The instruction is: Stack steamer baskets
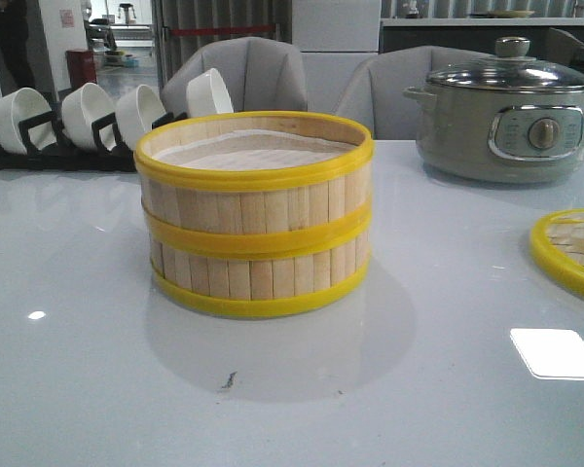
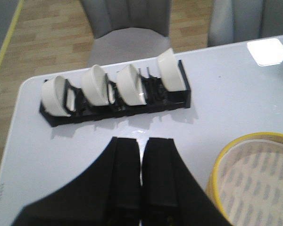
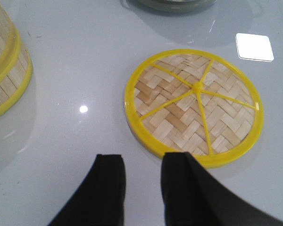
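Note:
Two steamer baskets stand stacked in the middle of the table, the upper basket resting squarely on the lower basket. Both have pale bamboo slats and yellow rim bands; a whitish liner shows inside the top one. Neither gripper appears in the front view. My left gripper is shut and empty, hovering high above the table. My right gripper is open with nothing between its fingers, above the table near the edge of the woven lid, with the stack off to one side.
A flat woven yellow-rimmed lid lies at the right. A grey-green electric pot stands at the back right. A black rack of white bowls lines the back left. Grey chairs stand behind the table.

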Controlling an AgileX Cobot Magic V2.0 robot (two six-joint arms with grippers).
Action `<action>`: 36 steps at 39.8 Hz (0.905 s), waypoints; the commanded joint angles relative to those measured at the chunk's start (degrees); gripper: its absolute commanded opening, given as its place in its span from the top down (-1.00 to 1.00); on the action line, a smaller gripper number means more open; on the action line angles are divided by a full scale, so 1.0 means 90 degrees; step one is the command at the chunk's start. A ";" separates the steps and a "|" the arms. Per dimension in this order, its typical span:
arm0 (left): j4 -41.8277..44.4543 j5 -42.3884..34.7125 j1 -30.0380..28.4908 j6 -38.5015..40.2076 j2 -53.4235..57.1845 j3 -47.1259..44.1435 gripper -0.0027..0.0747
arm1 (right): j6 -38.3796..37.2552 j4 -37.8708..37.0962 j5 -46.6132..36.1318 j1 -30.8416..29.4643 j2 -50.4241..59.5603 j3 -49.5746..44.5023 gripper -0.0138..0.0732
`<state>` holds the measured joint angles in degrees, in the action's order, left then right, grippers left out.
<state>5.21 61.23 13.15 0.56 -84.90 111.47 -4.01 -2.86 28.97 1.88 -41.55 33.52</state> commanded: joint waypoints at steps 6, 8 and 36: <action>-0.0022 -0.1215 -0.0491 0.0284 0.2066 -0.1913 0.71 | 0.0027 -0.0084 -0.0546 0.0004 -0.0002 0.0239 -0.04; -0.0022 -0.1382 -0.0491 0.0378 0.2506 -0.2418 0.71 | 0.0027 -0.0084 -0.0546 0.0019 -0.0002 0.0239 -0.04; -0.0071 -0.3384 -0.0403 0.0570 0.5790 -0.7590 0.71 | 0.0027 0.0012 -0.0546 0.0047 -0.0002 0.0239 -0.04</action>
<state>4.86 37.92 9.02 4.93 -32.75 43.56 -4.01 -2.52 28.39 2.34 -41.55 33.52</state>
